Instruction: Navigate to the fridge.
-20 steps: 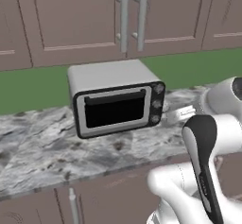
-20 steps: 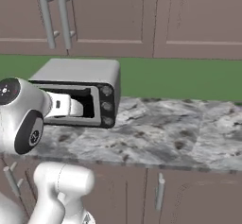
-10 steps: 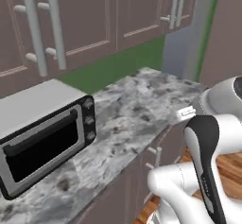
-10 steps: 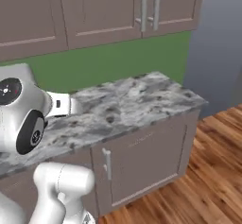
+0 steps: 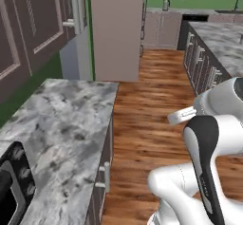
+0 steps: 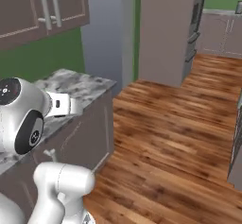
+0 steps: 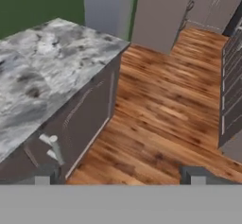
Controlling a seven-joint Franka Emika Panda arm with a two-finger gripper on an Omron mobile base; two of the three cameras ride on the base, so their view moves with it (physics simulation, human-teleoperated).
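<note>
The fridge (image 5: 116, 29) is a tall grey-beige block past the end of the counter, seen from its side. Dark bar handles show along its right edge (image 6: 194, 17). It also stands at the top of the hand view (image 7: 160, 12). A stretch of wooden floor lies between me and it. My gripper (image 7: 120, 179) is open, its two dark fingertips (image 7: 47, 178) wide apart with nothing between them. It hangs over the counter's end and the floor. My white arm is folded close to the base in both base views.
A marbled counter (image 5: 61, 124) with dark cabinets runs along the left, with the silver oven (image 5: 9, 191) at its near corner. Wooden floor (image 5: 152, 100) opens ahead. A second counter with dark cabinet fronts (image 5: 209, 53) lines the right. A grey wall panel (image 6: 104, 29) stands left of the fridge.
The whole picture has swung: the base has turned right. The oven has slid off to the left edge, and the counter's end, the wooden floor and the fridge have come into sight.
</note>
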